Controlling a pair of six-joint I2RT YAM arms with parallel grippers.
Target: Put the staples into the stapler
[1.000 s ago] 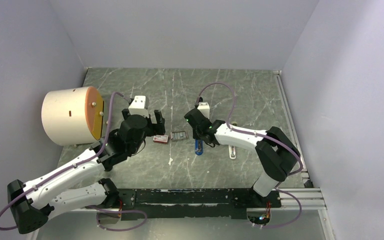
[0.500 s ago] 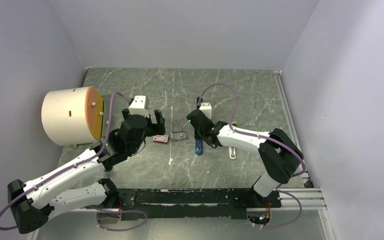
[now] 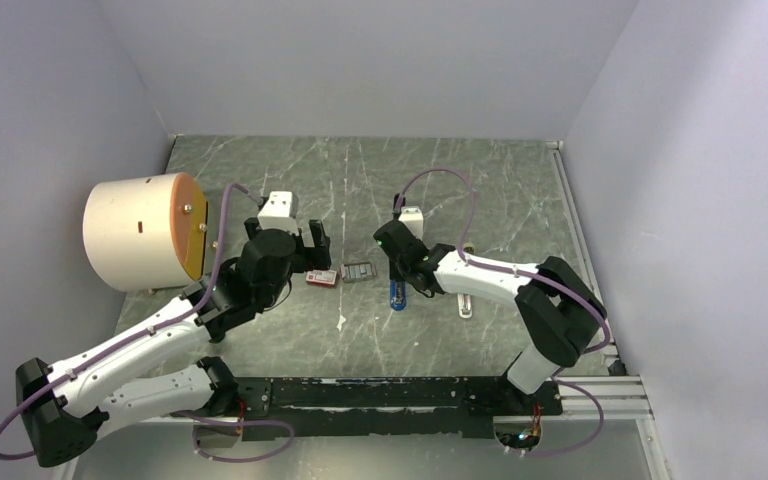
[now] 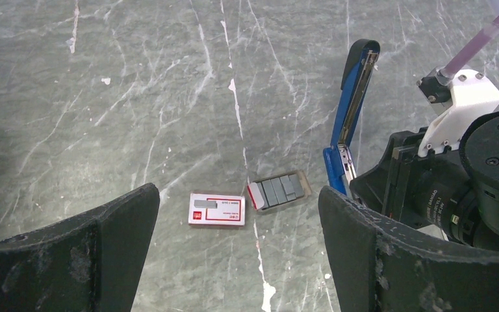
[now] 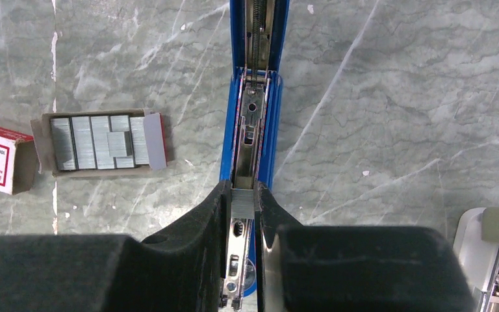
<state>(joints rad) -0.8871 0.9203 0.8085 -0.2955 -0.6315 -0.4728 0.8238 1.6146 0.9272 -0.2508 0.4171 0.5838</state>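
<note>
Right jaws pinch grey staples (image 5: 242, 201) over the open blue stapler (image 5: 257, 97); left jaws spread wide.

Cream drum (image 3: 135, 232) left — pale bar (image 3: 465, 304) right.

Left gripper (image 4: 237, 195) spread wide; red box (image 4: 216, 209) just beside staples (image 4: 278, 192), opened stapler (image 4: 354, 110) at 1 o'clock from them.
</note>
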